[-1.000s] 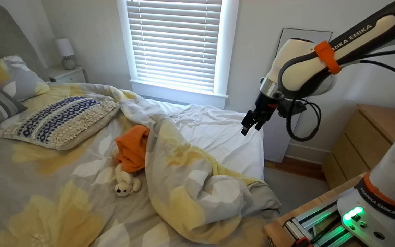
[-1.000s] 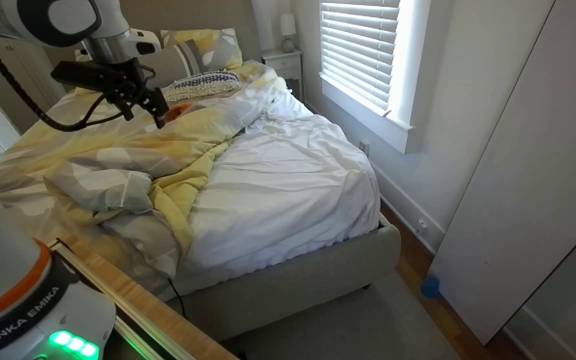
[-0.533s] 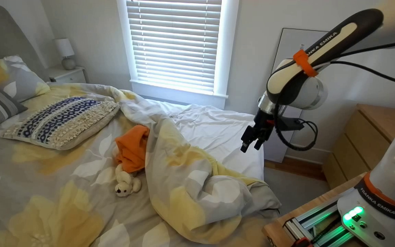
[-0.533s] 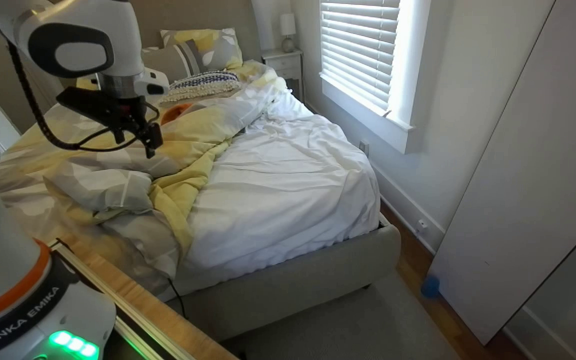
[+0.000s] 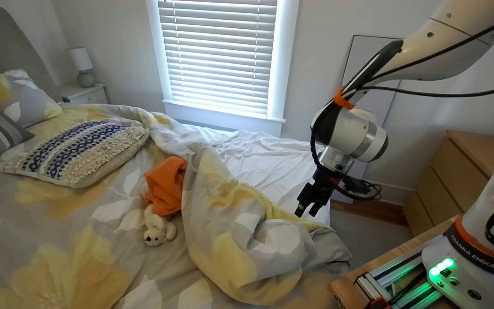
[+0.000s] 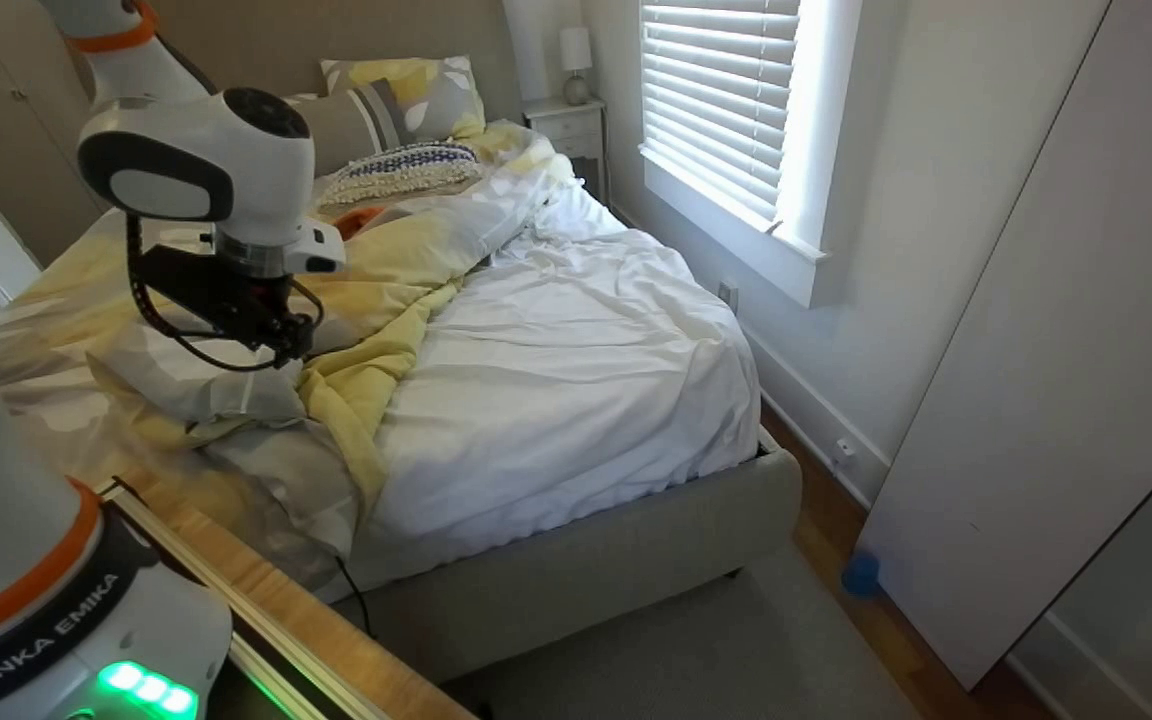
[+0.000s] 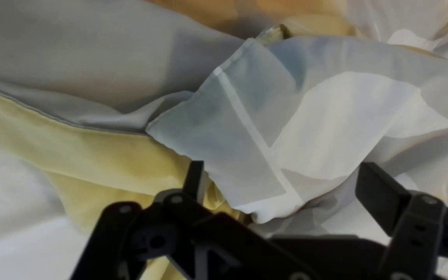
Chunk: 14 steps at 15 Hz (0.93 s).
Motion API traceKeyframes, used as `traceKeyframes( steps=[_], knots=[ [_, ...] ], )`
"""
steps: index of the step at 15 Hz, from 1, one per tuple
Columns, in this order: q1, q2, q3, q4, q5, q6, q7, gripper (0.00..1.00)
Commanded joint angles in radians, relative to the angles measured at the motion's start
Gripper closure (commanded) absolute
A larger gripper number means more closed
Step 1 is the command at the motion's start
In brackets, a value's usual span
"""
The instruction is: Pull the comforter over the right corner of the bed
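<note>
Comforter (image 5: 212,223) lies heaped short of its target, its turned-back edge running slantwise from the foot end twd the head end. In an exterior view a broad strip of bare white sheet (image 6: 566,350) sits btwn that edge and the rt corner of the bed (image 6: 711,415), which is uncovered. Nearest me in the wrist view is a folded flap (image 7: 247,132) of the comforter, pale stripe on it, sheet off to the L. My gripper (image 7: 280,179) hangs over it, fingers (image 7: 195,179) spread wide, nothing pinched; can't tell exact ht. The flap shows btwn and beyond them, so I'd prob go down, take a good bite, then drag across the sheet twd the corner, approx square to that edge.
</note>
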Motion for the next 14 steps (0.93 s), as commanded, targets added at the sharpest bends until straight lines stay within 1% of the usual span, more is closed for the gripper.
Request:
traceKeyframes(
  steps=[1,4,5,7,8,9,10,11,13,14],
  knots=[
    [-0.046,0.153,0.040,0.076,0.116,-0.008,-0.172,0.00],
    [-0.049,0.243,0.039,0.121,0.161,0.028,-0.263,0.00],
    [-0.037,0.271,0.025,0.138,0.183,0.029,-0.295,0.00],
    [-0.035,0.321,0.024,0.175,0.225,0.043,-0.361,0.00],
    [-0.030,0.344,0.022,0.192,0.238,0.055,-0.387,0.16],
    [-0.025,0.369,0.020,0.212,0.247,0.071,-0.415,0.26],
    [-0.023,0.389,0.021,0.228,0.256,0.081,-0.434,0.32],
    [-0.021,0.407,0.023,0.243,0.260,0.083,-0.438,0.42],
    [-0.017,0.423,0.029,0.261,0.244,0.071,-0.396,0.58],
    [-0.015,0.421,0.031,0.266,0.235,0.069,-0.375,0.65]
  ],
)
